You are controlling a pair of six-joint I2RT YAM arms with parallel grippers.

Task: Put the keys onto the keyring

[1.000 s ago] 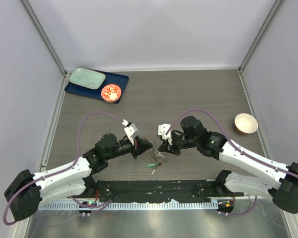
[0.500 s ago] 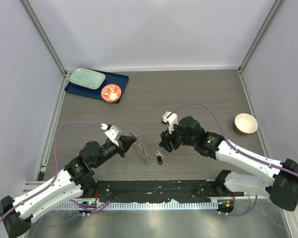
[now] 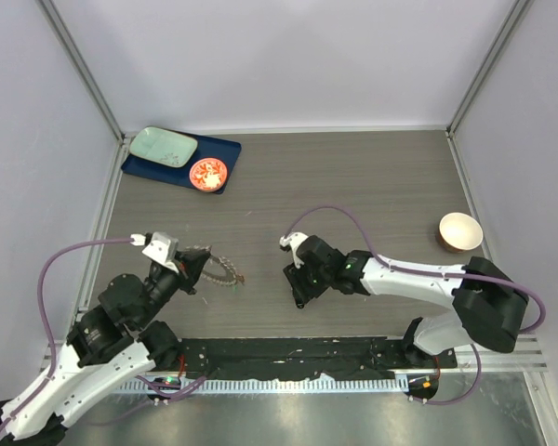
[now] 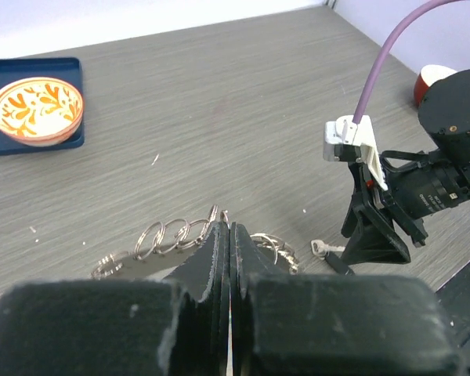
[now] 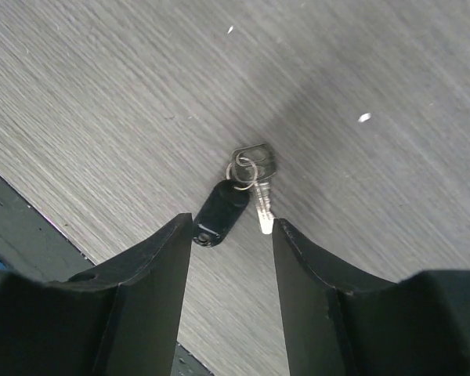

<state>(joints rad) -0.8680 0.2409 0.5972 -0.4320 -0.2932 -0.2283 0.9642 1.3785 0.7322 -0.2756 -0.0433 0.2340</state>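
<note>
Near left: my left gripper [image 4: 229,231] has pulled back toward the near-left corner. A second ago it was at mid-table, nose to nose with the right one. Its fingers are together, clamped on the keyring [image 4: 166,233], which has come away with it. The loops trail out to the right of the tips, just above the table [image 3: 353,177]. From above there is a reddish fleck at the ring's right end. I cannot tell if that is a key.

Near centre: my right gripper [image 5: 231,225] was closed a second ago. Now its fingers stand apart and hold nothing, tips pointing down at the wood. The black key [image 5: 219,205] lies flat between them, joined by a small loop to a silver key [image 5: 260,205]. Neither finger touches them.

Reading: the black key was let go and stayed on the table while the ring left. Key and ring are now well apart, so this key is not on. I expect to close on the black tag again, lift it, and bring the ring back to meet it.

Far right: cream bowl [image 3: 459,231], untouched. Far left: blue tray [image 3: 221,149] with green plate [image 3: 163,146] and orange dish [image 3: 208,173], no part in this.
</note>
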